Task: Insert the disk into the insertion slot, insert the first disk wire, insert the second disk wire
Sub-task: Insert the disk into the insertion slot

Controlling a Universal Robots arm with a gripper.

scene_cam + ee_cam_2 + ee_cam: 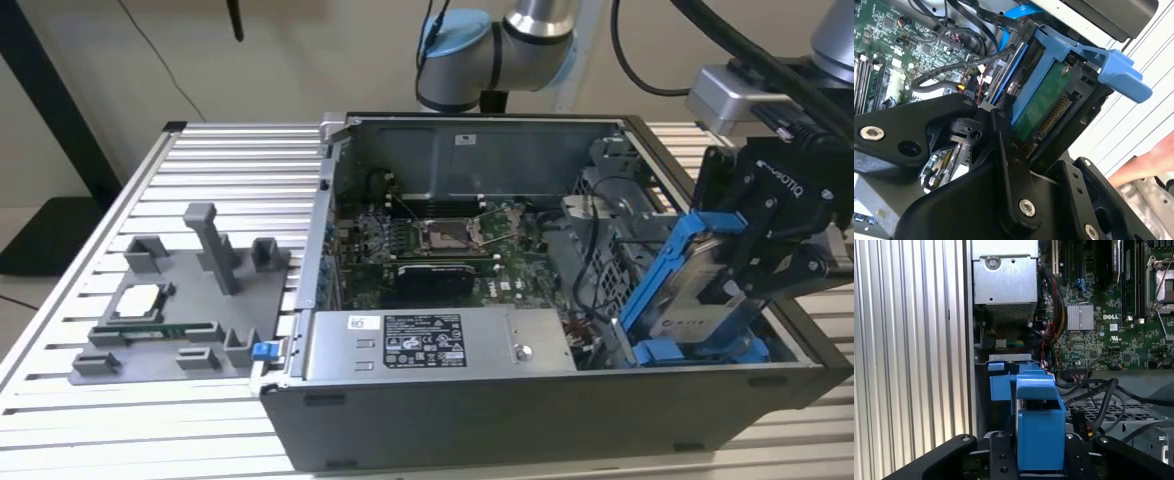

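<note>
My gripper (pixel 747 285) is shut on the disk (pixel 694 290), a silver-grey drive in a bright blue carrier. The disk stands steeply tilted over the near corner of the open computer case, at the exterior view's right. Its lower end is down at the blue fittings of the insertion slot (pixel 667 352); whether it is seated I cannot tell. The second wrist view shows the disk's green underside and connector (pixel 1046 107) between my black fingers (pixel 1004 165). The first wrist view shows the blue carrier end (pixel 1040 425) in the gripper (pixel 1040 462). Loose black cables (pixel 1104 395) lie beside it; which are the disk wires I cannot tell.
The silver labelled power-supply box (pixel 427 340) fills the case's front, with the motherboard (pixel 441 240) behind it. A grey fixture with parts (pixel 187 300) sits on the ribbed metal table (pixel 134 430) at the exterior view's left. A person's arm shows at the second wrist view's right edge.
</note>
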